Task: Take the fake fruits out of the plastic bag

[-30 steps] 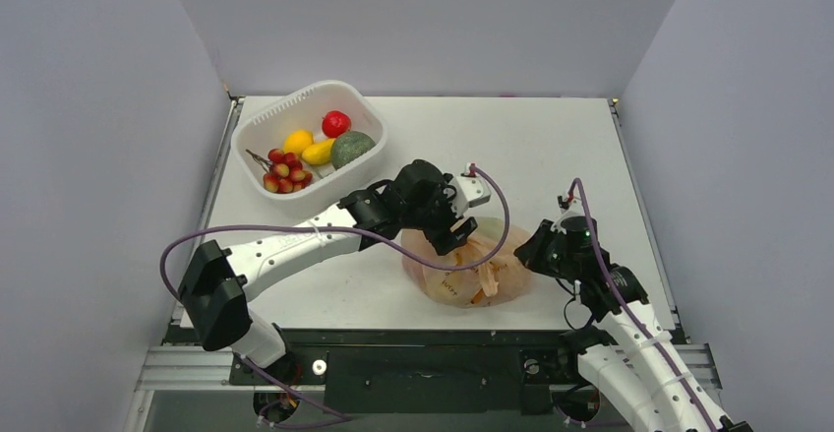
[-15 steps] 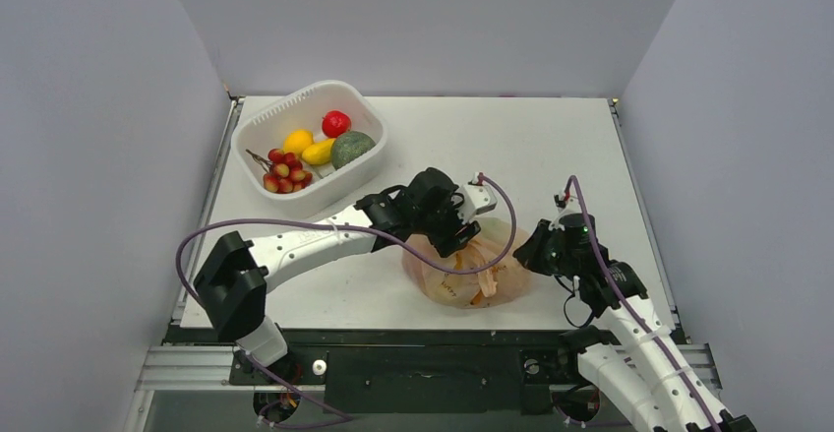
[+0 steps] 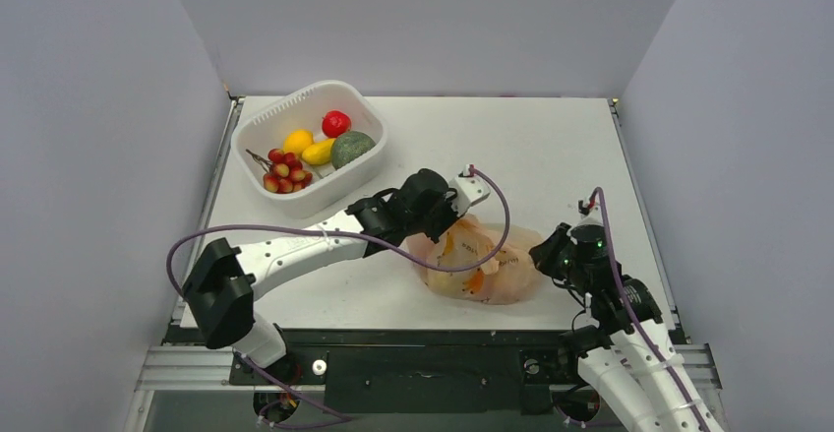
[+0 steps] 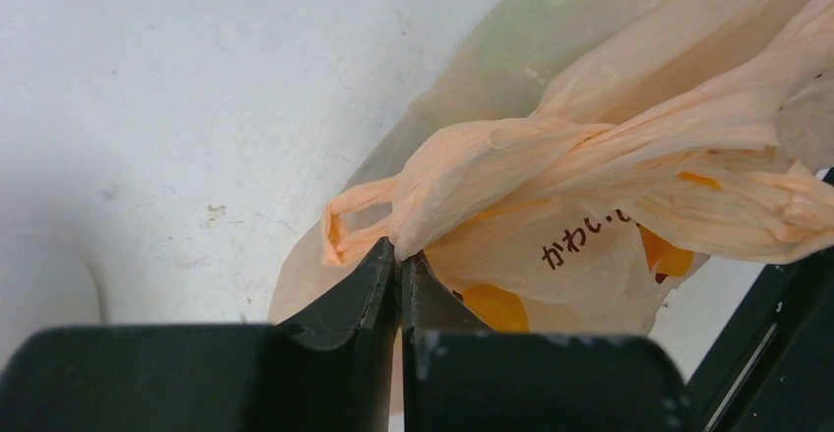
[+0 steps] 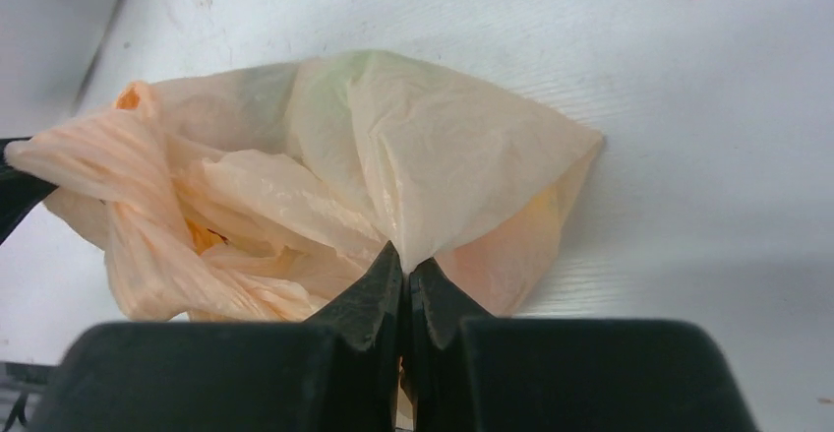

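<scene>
plastic bag (image 3: 484, 267) sits near the front of the bench (image 3: 551, 147). left end effector (image 4: 398, 255) is clamped on its twisted handle (image 4: 511, 152), right end effector (image 5: 403, 263) pinches a corner. orange fake fruits (image 4: 497, 306), i think, show through the film, so the emptying is yet to come.

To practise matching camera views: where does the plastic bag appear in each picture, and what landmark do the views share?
Top external: plastic bag low centre-right, near the front edge of the white table.
Left wrist: right half, handle pinched by the left gripper.
Right wrist: centre-left, fold pinched by the right gripper.
Shared landmark: the white table under it.
</scene>
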`<control>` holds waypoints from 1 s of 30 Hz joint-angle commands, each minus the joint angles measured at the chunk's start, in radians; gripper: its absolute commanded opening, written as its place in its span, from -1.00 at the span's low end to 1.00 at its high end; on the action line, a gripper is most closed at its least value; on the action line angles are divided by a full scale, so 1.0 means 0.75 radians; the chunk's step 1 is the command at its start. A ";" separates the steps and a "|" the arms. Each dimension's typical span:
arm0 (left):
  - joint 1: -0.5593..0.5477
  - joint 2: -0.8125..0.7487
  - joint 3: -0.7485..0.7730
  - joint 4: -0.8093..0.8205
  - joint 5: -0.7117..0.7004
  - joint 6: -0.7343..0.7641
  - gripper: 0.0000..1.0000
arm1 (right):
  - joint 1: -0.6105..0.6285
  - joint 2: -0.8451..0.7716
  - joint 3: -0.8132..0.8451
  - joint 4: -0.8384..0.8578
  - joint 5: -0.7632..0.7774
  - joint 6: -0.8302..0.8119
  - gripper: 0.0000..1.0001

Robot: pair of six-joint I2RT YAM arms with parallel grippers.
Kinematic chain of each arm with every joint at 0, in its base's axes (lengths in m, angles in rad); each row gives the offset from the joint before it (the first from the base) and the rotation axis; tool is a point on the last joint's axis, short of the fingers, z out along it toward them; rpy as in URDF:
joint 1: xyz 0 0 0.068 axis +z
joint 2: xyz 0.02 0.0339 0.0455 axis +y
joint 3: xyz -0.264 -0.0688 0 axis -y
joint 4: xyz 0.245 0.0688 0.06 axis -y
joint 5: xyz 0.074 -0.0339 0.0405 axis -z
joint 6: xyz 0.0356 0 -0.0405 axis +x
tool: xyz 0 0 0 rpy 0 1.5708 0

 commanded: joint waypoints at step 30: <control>0.085 -0.289 -0.112 0.280 0.127 -0.111 -1.00 | 0.765 0.388 0.366 0.225 0.641 -0.178 -0.06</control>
